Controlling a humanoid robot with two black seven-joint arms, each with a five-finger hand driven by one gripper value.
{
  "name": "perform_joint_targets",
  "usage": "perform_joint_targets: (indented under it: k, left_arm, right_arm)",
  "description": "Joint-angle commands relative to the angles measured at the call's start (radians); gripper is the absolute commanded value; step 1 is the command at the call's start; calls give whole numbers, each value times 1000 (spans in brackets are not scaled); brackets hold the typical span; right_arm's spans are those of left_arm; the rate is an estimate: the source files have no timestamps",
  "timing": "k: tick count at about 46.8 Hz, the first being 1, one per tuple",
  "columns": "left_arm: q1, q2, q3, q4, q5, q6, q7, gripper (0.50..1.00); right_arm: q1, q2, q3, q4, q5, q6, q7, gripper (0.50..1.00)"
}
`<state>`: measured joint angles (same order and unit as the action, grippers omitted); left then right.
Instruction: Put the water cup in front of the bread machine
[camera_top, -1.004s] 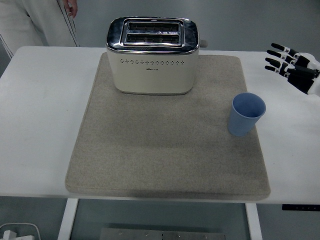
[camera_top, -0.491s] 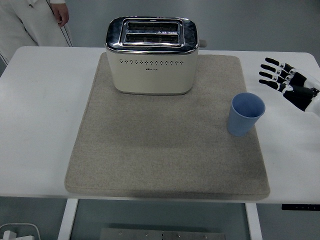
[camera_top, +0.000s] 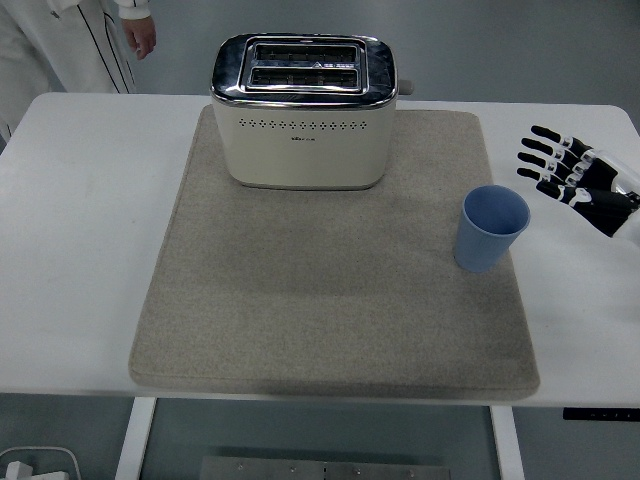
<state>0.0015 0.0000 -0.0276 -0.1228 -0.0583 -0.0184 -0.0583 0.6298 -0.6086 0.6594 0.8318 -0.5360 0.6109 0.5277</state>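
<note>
Right now: right hand (camera_top: 572, 178) spread wide, empty, near the cup's (camera_top: 491, 227) right side. Cup upright on the mat's (camera_top: 330, 290) right edge, well right of the toaster (camera_top: 304, 110). Best to wrap around mid-wall, grip gently, keep level, then carry left.

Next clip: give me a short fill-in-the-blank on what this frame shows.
1. The blue cup stands upright on the ____ mat.
2. The toaster has ____ slots on top.
3. The right hand has its fingers spread, to the ____ of the cup, not touching it.

Missing words: beige; two; right
</note>
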Motion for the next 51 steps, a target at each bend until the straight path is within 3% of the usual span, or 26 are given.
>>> perform_joint_targets:
  k: [1, 19, 51]
  left_arm:
    - [0, 0, 0, 0, 0, 0, 0, 1000]
    - [0, 0, 0, 0, 0, 0, 0, 1000]
    - [0, 0, 0, 0, 0, 0, 0, 1000]
  right_arm:
    - [-13, 0, 2, 12, -12, 0, 14, 928]
    - [-64, 1, 2, 44, -70, 0, 58, 928]
    - [-94, 43, 16, 55, -150, -37, 83, 928]
